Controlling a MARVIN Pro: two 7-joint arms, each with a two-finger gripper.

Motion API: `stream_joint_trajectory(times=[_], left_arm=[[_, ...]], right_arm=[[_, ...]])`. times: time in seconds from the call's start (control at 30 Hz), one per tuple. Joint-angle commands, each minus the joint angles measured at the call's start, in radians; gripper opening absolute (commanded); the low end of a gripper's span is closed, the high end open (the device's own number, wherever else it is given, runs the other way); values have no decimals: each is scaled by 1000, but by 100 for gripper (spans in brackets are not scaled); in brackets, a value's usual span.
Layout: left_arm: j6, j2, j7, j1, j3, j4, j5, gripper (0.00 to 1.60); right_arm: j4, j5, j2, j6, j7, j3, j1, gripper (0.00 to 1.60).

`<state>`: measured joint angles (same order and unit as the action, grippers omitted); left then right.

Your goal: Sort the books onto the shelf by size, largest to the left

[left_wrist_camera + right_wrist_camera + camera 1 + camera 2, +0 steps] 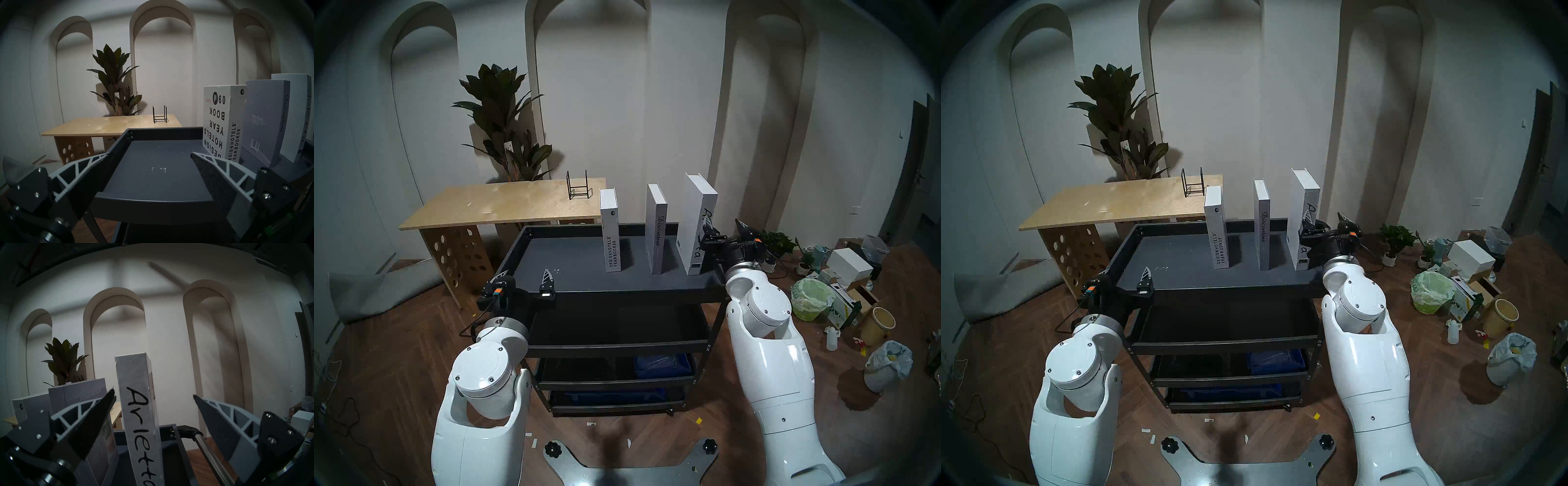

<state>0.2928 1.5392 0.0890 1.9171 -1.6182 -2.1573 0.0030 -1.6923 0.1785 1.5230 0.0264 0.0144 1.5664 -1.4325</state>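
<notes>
Three white books stand upright, spines toward me, on the shelf [572, 268], the dark grey top tray of a black cart. From left to right they are the short thick Designhotels Yearbook09 [611, 234], the greyish Discontent [656, 234] and the tallest, Arletta [697, 220], near the tray's right end. My right gripper [726, 227] is open at Arletta's spine. In the right wrist view the spine [139, 412] stands between the fingers, close to the left one and well clear of the right one. My left gripper [524, 276] hangs open and empty over the tray's front left corner [153, 200].
A plywood table [504, 203] with a small black wire rack [578, 188] stands behind the cart on the left, with a tall plant [507, 118] beyond it. The cart's side handle [209, 451] runs just right of Arletta. Bins, boxes and pots litter the floor [843, 288] at right.
</notes>
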Motion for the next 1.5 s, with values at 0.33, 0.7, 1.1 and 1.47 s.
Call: stream_joint_trajectory(times=[0.33,0.7,1.1,1.47], left_arm=[[-21,13,24,-10,12,-19,8,160],[-22,11,35,-18,7,-5,6,160],[-17,10,26,-41,-3,13,-6,160],[-4,7,20,-56,-4,25,-19,160]], right_arm=[[160,-4,27,-60,-3,-34,204,160],[283,-19,38,-130,8,-51,294,160],[315,-37,36,-173,31,-52,307,94],[330,-33,36,-176,51,-38,306,0]])
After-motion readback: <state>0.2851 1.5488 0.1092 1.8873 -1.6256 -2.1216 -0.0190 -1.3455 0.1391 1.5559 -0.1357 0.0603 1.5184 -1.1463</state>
